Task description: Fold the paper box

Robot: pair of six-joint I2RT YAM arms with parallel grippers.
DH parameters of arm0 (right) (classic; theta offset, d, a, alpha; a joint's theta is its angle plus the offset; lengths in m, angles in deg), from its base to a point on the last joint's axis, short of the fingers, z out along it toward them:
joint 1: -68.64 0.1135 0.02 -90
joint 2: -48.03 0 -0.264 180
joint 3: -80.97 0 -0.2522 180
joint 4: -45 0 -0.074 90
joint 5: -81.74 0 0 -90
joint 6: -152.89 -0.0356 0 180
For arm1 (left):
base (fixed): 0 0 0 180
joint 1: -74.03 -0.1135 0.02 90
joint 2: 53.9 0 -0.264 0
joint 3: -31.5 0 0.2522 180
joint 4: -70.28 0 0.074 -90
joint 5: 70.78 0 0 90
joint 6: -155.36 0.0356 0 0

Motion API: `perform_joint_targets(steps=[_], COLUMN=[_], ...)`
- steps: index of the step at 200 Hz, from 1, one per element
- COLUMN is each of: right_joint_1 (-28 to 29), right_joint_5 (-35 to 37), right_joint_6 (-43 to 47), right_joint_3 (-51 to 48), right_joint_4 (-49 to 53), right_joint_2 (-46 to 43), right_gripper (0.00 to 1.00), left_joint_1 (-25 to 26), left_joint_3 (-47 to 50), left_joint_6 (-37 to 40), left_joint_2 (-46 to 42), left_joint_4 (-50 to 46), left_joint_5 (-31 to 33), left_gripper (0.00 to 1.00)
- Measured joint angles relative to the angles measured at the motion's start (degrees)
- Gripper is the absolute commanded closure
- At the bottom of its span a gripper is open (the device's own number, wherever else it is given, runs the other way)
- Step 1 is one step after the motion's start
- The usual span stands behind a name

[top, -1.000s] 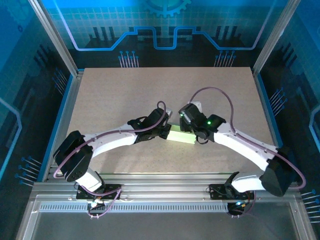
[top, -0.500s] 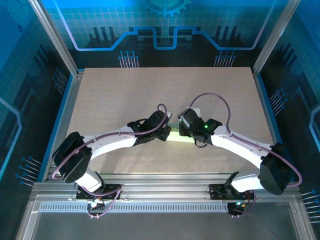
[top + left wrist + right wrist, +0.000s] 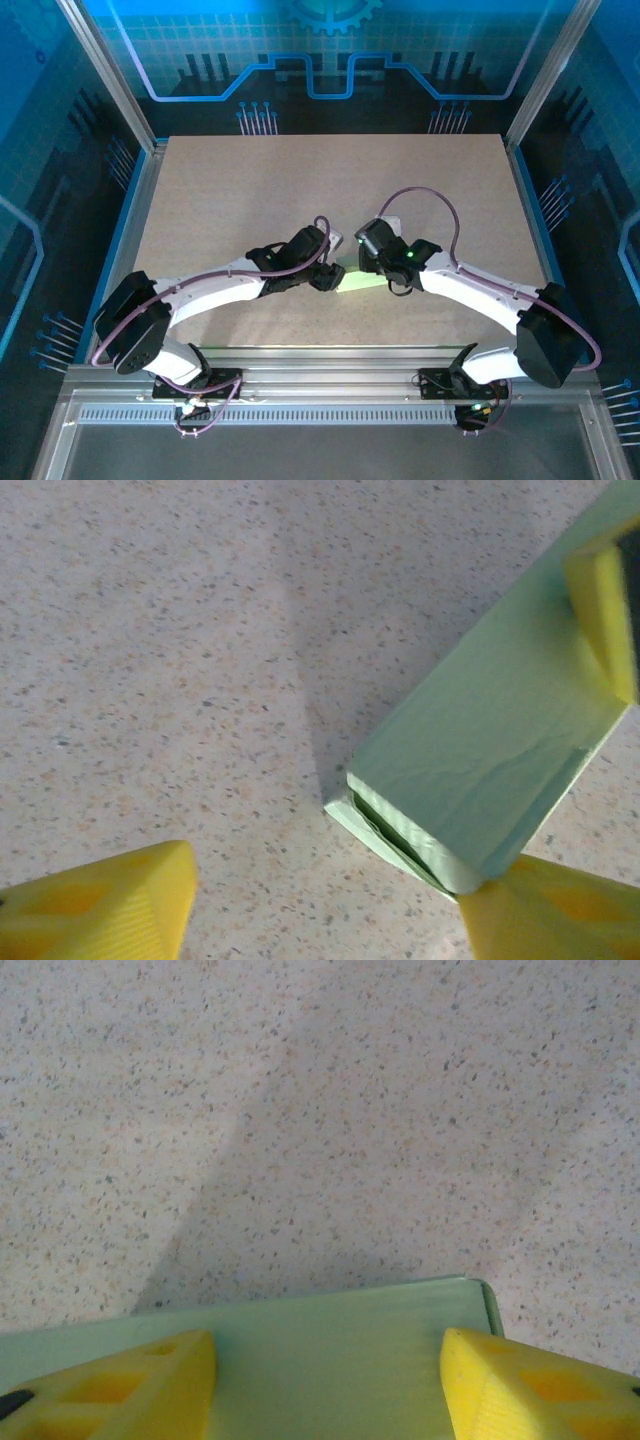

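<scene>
The speckled beige worktop (image 3: 250, 190) carries one task thing, and both arms reach in over it. The left arm (image 3: 200, 290) and the right arm (image 3: 480, 290) meet near the middle of the worktop. The paper box (image 3: 360, 284) lies flat between their wrists, on its broad face and slightly aslant.

From the left wrist the paper box (image 3: 480, 740) reads as a slim, closed-up rectangular sleeve of pale green card. Its walls are squared and its top face is creased toward the near end. The left pincer (image 3: 325, 875) stands wide open and holds nothing. One finger is well clear over bare worktop, and the other sits just at the box's near corner. The right pincer (image 3: 325, 1345) also has its fingers set well apart. They hang over the box's long top face rather than to either side of it, so it grips nothing. Whether it presses down on the card, I cannot tell.

The folding looks nearly done, since the body is formed and holds its shape. What seems left is the near end, where the end flap (image 3: 395, 835) shows a dark slit and looks not fully tucked home. The far end is hidden under the right pincer's finger (image 3: 605, 620).
</scene>
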Motion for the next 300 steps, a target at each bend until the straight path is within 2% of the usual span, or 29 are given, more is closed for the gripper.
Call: perform_joint_targets(steps=[23, 30, 47, 50, 55, 83, 147, 171, 204, 242, 275, 300], right_joint_1=[0.0, 0.0, 0.0, 0.0, 0.0, 0.0, 0.0, 0.0, 0.0, 0.0, 0.0, 0.0], right_joint_5=[1.2, 1.6, 2.1, 2.2, 2.4, 3.4, 4.7, 4.7, 4.7, 4.7, 4.7, 4.6], right_joint_6=[-0.2, -0.3, -0.3, -0.3, -0.4, -0.5, -1.0, -1.0, -1.0, -1.0, -1.0, -1.0], right_joint_3=[-0.7, -0.8, -0.9, -0.9, -0.9, -0.9, -1.8, -2.3, -2.5, -2.5, -2.6, -2.8], right_joint_4=[-1.4, -1.7, -2.3, -2.4, -2.5, -4.1, -6.9, -7.0, -6.8, -6.8, -6.9, -6.8], right_joint_2=[0.0, 0.1, 0.4, 0.5, 0.5, 1.4, 1.6, 1.0, 0.7, 0.7, 0.7, 0.3], right_gripper=[0.39, 0.39, 0.40, 0.39, 0.39, 0.40, 0.41, 0.41, 0.41, 0.41, 0.41, 0.41], left_joint_1=[-0.2, -0.3, -0.6, -0.7, -1.0, -1.9, -3.8, -5.9, -7.6, -7.6, -7.6, -7.6], left_joint_3=[-0.1, -0.1, -0.1, -0.1, -0.1, 0.4, 2.7, 5.2, 8.2, 9.6, 9.6, 9.5], left_joint_6=[1.1, 1.5, 2.3, 2.5, 2.9, 4.6, 4.1, -1.1, -12.2, -23.9, -29.3, -30.9], left_joint_2=[0.0, 0.0, 0.0, 0.0, 0.0, 0.0, -1.8, -4.6, -7.7, -6.5, -3.5, -0.1], left_joint_4=[-0.3, -0.3, -0.5, -0.6, -0.7, -1.8, -0.2, 3.1, 10.5, 14.4, 14.6, 14.9], left_joint_5=[-3.5, -4.6, -7.5, -8.0, -8.9, -13.9, -20.5, -21.9, -22.3, -22.2, -20.3, -20.5], left_gripper=[0.19, 0.14, 0.11, 0.07, 0.05, 0.04, 0.01, 0.01, 0.01, 0.03, 0.15, 0.15])
